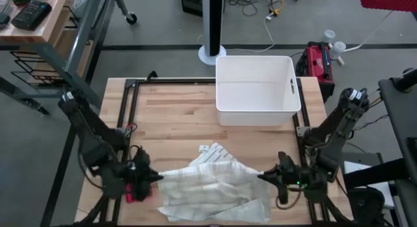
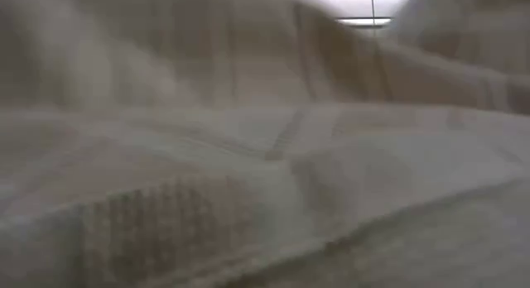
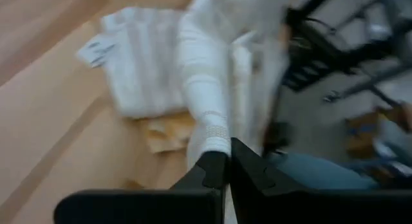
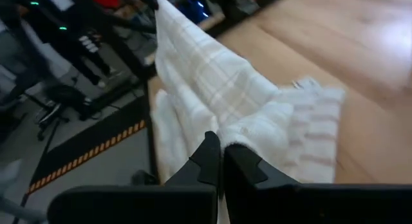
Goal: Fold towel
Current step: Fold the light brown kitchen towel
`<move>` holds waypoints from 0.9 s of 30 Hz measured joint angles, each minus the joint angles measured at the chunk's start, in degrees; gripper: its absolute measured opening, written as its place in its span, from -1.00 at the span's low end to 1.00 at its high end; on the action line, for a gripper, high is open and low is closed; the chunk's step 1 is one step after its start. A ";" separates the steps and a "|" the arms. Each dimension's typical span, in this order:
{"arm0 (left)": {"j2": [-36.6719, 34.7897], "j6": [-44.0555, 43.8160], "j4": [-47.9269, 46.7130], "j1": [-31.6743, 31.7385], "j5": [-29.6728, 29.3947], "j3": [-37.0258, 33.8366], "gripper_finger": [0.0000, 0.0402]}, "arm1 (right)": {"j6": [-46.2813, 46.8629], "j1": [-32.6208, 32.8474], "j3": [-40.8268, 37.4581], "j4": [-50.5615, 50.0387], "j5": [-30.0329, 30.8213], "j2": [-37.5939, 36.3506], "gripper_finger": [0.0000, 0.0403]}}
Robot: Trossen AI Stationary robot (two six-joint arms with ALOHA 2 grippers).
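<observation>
White towel [image 1: 212, 184] pinched by both grippers, left gripper [image 1: 155, 177], right gripper [image 1: 263, 176]

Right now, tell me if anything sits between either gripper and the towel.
Nothing visible does. The left gripper is shut on the towel at one corner and the right gripper at the opposite one. The white bin stands apart, farther back on the table.

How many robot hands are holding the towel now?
2. The left hand is shut on the towel at its left corner; the right hand is shut on its right corner. Both are near the table's front.
</observation>
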 joint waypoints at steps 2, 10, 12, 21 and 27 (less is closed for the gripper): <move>-0.17 2.49 -0.30 -1.97 -0.70 4.01 -1.00 | -3.67 1.00 3.01 0.04 1.18 0.21 -1.00; 2.00 11.74 -3.69 -13.95 -14.58 20.88 -1.00 | -19.01 6.32 14.54 -0.93 5.85 1.25 -1.00; 3.29 14.45 -3.95 -17.65 -18.57 24.10 -1.00 | -22.12 8.08 17.11 -0.92 7.22 1.71 -1.00; 9.59 18.29 -4.69 -26.90 -36.08 35.44 -1.00 | -32.81 15.46 28.45 -0.29 21.46 4.84 -1.00; 12.44 29.26 -4.59 -27.72 -40.99 45.77 -1.00 | -40.23 15.44 35.72 -0.32 24.45 6.50 -1.00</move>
